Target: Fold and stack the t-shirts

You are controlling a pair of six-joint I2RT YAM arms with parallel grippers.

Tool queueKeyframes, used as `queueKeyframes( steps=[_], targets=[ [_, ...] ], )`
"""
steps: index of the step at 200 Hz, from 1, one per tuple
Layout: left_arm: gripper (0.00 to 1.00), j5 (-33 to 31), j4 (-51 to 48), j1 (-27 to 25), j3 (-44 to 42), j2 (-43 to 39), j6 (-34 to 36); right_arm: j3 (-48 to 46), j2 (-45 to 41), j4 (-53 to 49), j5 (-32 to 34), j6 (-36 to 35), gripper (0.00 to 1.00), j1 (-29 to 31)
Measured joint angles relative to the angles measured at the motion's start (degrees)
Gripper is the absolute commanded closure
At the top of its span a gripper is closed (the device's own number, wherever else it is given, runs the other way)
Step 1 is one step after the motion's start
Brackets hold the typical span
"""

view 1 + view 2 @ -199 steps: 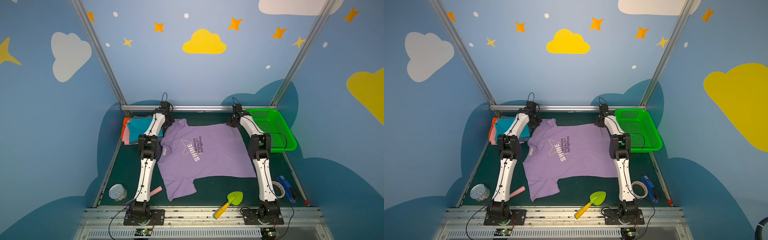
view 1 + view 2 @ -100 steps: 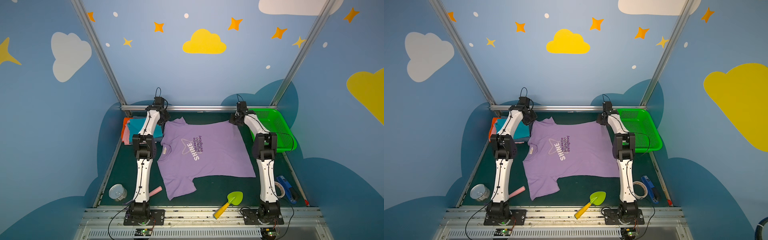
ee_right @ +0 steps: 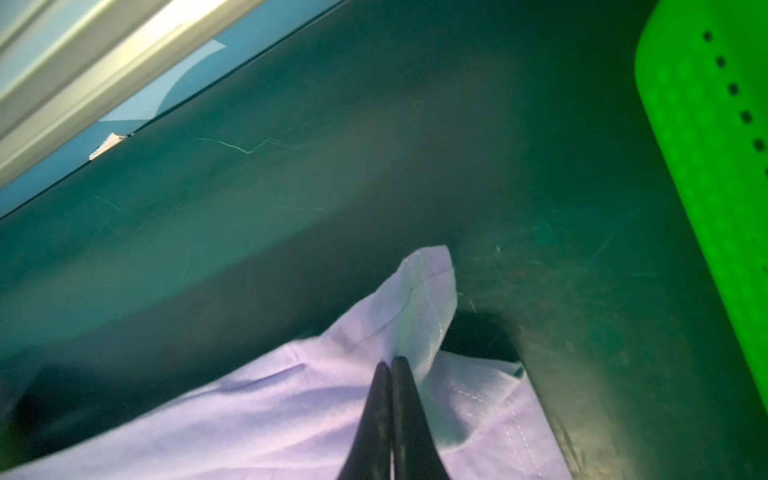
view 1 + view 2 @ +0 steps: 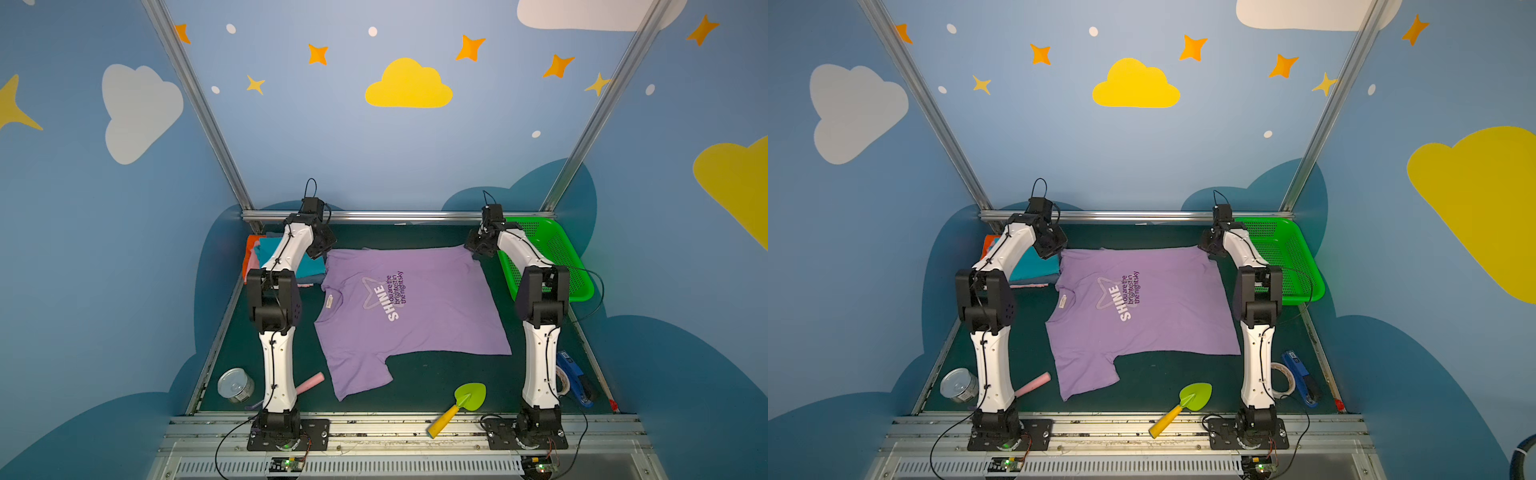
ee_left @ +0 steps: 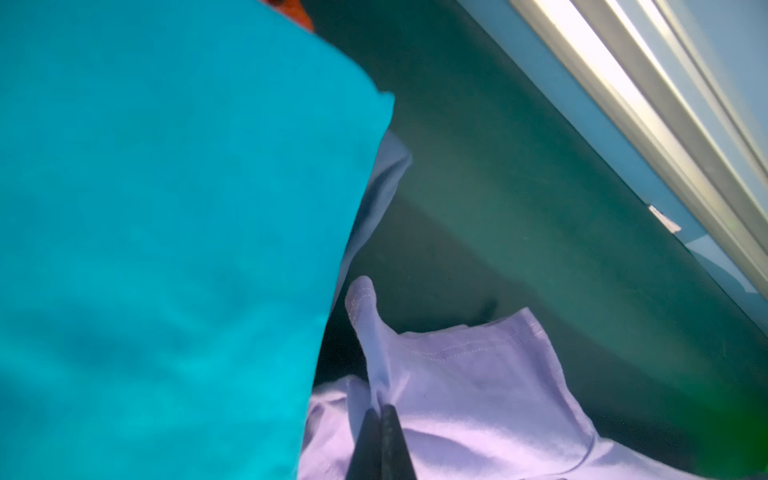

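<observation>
On the mat (image 4: pixel 436 382) the lavender t-shirt (image 4: pixel 432 320) lies print-up; left fingers (image 5: pixel 392 440) and right fingers (image 3: pixel 409 411) pinch its far corners.

Top views: bright, even overhead light, shadows faint. Corner posts (image 4: pixel 195 104) lean out toward 10 and 2 o'clock: wide-lens distortion. Wrist views: dimmer, soft; rail (image 5: pixel 623 108) blown white, teal t-shirt (image 5: pixel 145 228) and basket (image 3: pixel 706 166) blurred, too close.
</observation>
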Motion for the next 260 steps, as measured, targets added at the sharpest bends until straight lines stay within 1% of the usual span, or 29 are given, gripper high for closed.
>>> queueKeyframes(
  steps=[40,84,110,145,151,165,179,188,196,208,229,249,260],
  targets=[
    [0.96,0.5,4.7,-0.1,-12.7,-7.3,-1.4,-2.1,-1.0,-3.3,-0.3,1.4,1.00,-0.6],
    [0.96,0.7,8.1,-0.5,-25.8,-12.5,-2.8,-11.1,-5.5,-3.4,-0.5,1.7,1.00,-0.7],
    [0.96,0.2,9.8,-1.2,-31.2,-13.8,-3.1,-15.7,-7.8,-2.8,-0.7,1.7,1.00,-0.7],
    [0.96,-0.6,11.2,-1.7,-36.0,-13.9,-3.7,-21.0,-10.2,-1.7,-0.7,1.7,1.00,-0.9],
    [0.95,-0.7,11.4,-1.7,-36.5,-13.9,-3.8,-21.7,-10.4,-1.6,-0.7,1.7,1.00,-0.9],
    [0.83,-1.0,11.8,-1.9,-37.4,-13.9,-3.9,-23.3,-10.9,-1.4,-0.7,1.7,1.00,-0.9],
    [0.75,-1.7,11.8,-2.1,-37.7,-13.9,-3.9,-24.4,-11.2,-1.3,-0.7,1.7,1.00,-0.9],
    [0.70,-2.0,11.8,-2.3,-37.8,-13.9,-4.1,-25.1,-11.5,-1.1,-0.7,1.7,1.00,-1.0],
    [0.69,-2.4,11.6,-2.5,-37.8,-14.1,-4.1,-25.9,-11.9,-1.0,-0.7,1.7,1.00,-1.0],
    [0.68,-3.6,10.9,-3.0,-37.8,-14.8,-4.0,-27.2,-13.0,-0.9,-0.8,1.7,0.96,-1.0],
    [0.68,-7.1,7.6,-4.9,-36.4,-17.4,-4.0,-29.3,-15.6,-1.0,-0.8,1.7,0.83,-0.9],
    [0.67,-11.4,4.1,-7.5,-32.5,-20.9,-3.6,-31.5,-19.5,-1.2,0.3,1.7,0.72,-0.5],
    [0.65,-13.2,2.6,-8.7,-29.5,-22.3,-3.3,-32.5,-22.1,-1.4,1.2,1.5,0.69,-0.2]
  ],
)
